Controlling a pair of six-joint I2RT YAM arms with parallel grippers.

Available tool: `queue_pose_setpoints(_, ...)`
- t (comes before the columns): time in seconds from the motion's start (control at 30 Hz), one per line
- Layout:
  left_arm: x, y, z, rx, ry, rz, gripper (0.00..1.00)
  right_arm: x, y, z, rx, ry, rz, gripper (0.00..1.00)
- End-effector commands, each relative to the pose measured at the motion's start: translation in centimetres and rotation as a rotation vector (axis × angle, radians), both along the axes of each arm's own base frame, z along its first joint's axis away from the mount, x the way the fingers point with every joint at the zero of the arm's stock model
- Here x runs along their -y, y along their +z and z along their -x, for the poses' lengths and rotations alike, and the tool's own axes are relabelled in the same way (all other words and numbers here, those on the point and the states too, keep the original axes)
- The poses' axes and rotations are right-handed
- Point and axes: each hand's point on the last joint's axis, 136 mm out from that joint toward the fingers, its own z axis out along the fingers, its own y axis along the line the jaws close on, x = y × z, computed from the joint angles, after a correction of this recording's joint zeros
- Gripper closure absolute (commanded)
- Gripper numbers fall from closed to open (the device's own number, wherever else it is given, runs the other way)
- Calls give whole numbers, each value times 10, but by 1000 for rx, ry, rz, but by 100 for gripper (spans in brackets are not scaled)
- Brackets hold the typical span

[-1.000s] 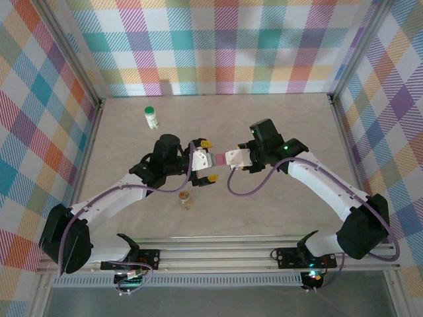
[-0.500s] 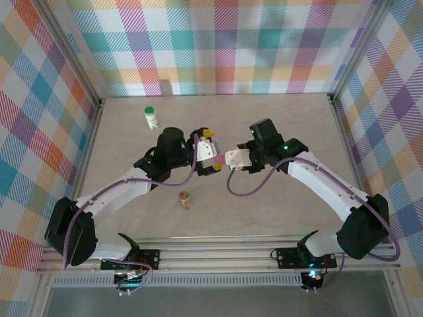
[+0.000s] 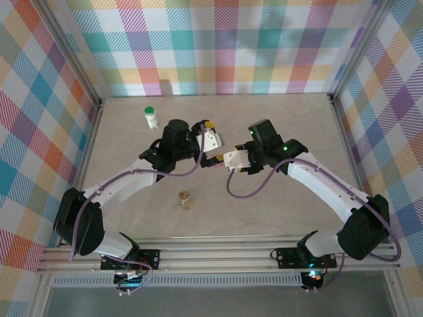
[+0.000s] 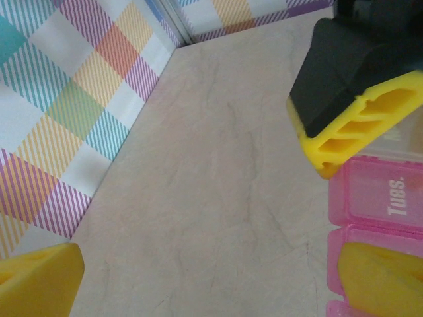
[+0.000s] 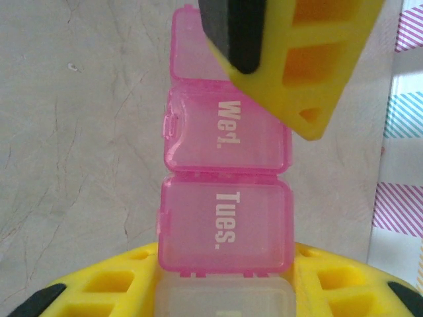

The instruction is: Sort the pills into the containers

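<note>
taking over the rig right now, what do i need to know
The left end effector is open and holds nothing, with one finger at the pill box.
The right end effector is shut on one end of the pill box, mid-table.
The white bottle stands far left, the amber bottle near the front.
Done: box gripped.
Left: Tues. and Wed. lids look closed; open them, sort the pills.

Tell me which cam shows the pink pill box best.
Right wrist: the pill box runs up the frame's middle, Wed. and Tues. lids readable and shut. Left wrist catches a strip at its right edge, Tues. legible. Top external: too small to make out.
</note>
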Motion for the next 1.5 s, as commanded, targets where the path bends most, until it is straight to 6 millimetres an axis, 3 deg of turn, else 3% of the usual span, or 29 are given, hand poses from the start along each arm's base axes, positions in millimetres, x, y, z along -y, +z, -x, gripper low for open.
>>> queue_pose_setpoints(0.0, -12, 4, -13, -21, 48, 11, 2, -5, 3, 13, -10, 39, -28, 100)
queue_pose_setpoints(0.27, -27, 15, -14, -59, 37, 101, 2, -5, -3, 10, -13, 32, -9, 100)
queue_pose_setpoints(0.6, -20, -4, -15, -116, 14, 100, 3, -9, -6, 10, -19, 30, -11, 100)
queue_pose_setpoints(0.7, -23, 10, -16, -89, 37, 142, 3, -6, -15, -5, -31, -15, 8, 100)
queue_pose_setpoints(0.77, -28, 38, -9, -30, 53, 222, 3, -5, -22, -13, -58, -25, 1, 100)
queue_pose_setpoints(0.83, -42, 72, -2, 63, 103, 314, 2, -4, -29, -24, -90, -43, -3, 100)
queue_pose_setpoints(0.93, -71, 88, 0, 145, 246, 376, 0, -3, -38, -40, -139, -70, -19, 100)
queue_pose_setpoints(1.07, -117, 80, -14, 169, 528, 442, 0, -6, -55, -62, -201, -95, -46, 100)
queue_pose_setpoints(1.3, -189, 67, -17, 143, 938, 639, 0, -18, -89, -105, -289, -147, -62, 100)
queue_pose_setpoints(1.47, -232, 60, -17, 63, 1192, 754, 0, -26, -109, -117, -352, -144, -61, 97)
